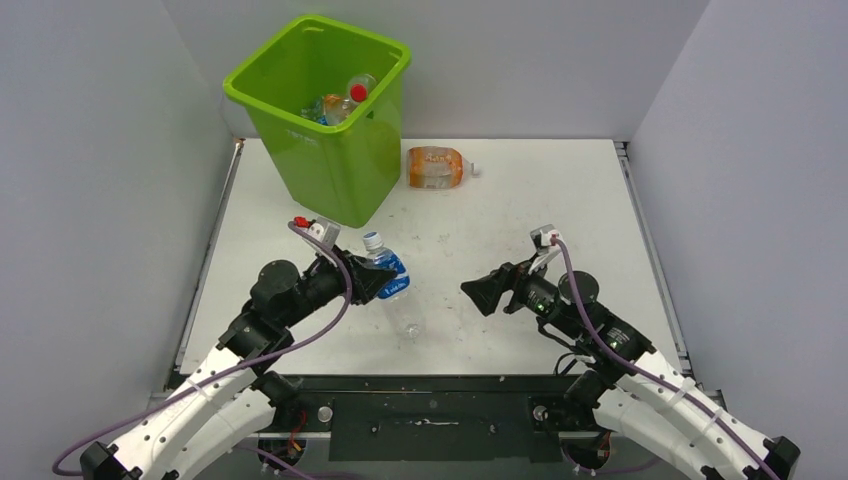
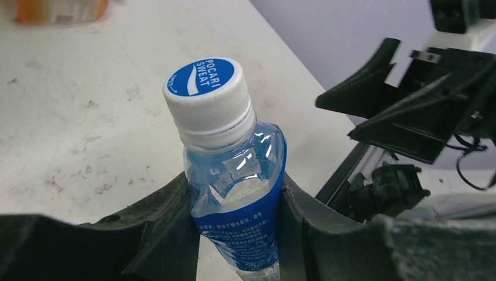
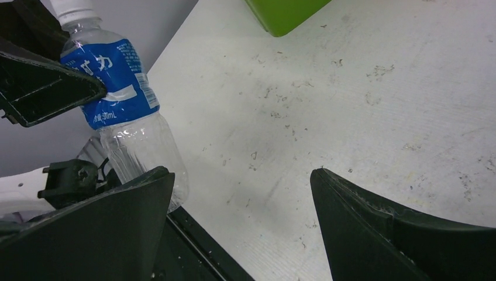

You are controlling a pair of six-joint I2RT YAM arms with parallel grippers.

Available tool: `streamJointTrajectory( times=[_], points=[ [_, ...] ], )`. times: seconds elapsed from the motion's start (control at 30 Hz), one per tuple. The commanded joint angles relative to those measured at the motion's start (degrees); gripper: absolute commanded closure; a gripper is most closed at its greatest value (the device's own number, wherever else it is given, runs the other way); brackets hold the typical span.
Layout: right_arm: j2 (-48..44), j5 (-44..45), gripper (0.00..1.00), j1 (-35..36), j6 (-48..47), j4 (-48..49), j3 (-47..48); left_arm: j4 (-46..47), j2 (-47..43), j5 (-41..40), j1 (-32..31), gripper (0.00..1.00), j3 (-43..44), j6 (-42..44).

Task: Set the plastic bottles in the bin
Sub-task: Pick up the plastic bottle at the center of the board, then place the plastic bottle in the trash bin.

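Left gripper [image 2: 235, 218], arm stretched forward just in front of the bin [image 1: 330, 172], clamps a tilted clear bottle [image 2: 231, 170], blue label, white cap; right gripper [image 3: 241, 175] hangs spread, empty, well right of the bin.

Left arm [image 1: 205, 395] and right arm [image 1: 665, 395]: white lower links dotted with small holes, black joint housings above. A purple cable [image 1: 346, 288] runs along each arm. A small white bracket [image 1: 322, 232] sits on each wrist; the left one bears a red fitting [image 1: 300, 221]. Fingers [image 2: 158, 234]: matte black plastic, wedge-shaped, edges lightly scuffed. Black base plate [image 1: 430, 428] between the mounts, two silver fasteners visible.
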Motion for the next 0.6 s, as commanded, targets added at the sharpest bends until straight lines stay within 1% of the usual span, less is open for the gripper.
streamJointTrajectory(
  times=[0.0,0.07,0.17,0.33,0.43,0.57],
  points=[
    [-2.59,-8.42,0.10,-0.01,1.03,5.41,-3.05,11.32,-0.42,12.10,-0.92,0.96,2.02,8.49],
    [-3.22,-13.77,0.10,0.09,1.40,8.00,-4.15,13.08,-0.10,15.54,-1.01,0.97,2.47,9.61],
    [-4.45,-17.87,0.10,0.46,1.65,12.32,-5.05,14.21,0.51,19.42,-1.29,0.99,2.73,10.35],
    [-5.09,-24.83,0.10,1.29,1.79,17.39,-5.67,10.35,0.57,20.14,-2.23,1.00,3.55,12.80],
    [-3.44,-26.75,0.10,2.23,2.27,19.44,-5.38,7.85,0.26,20.83,-2.33,1.00,4.26,14.82],
    [-0.70,-24.73,0.10,4.53,1.73,21.39,-4.81,7.59,0.52,21.72,-2.29,1.00,4.20,16.24]
  ],
)
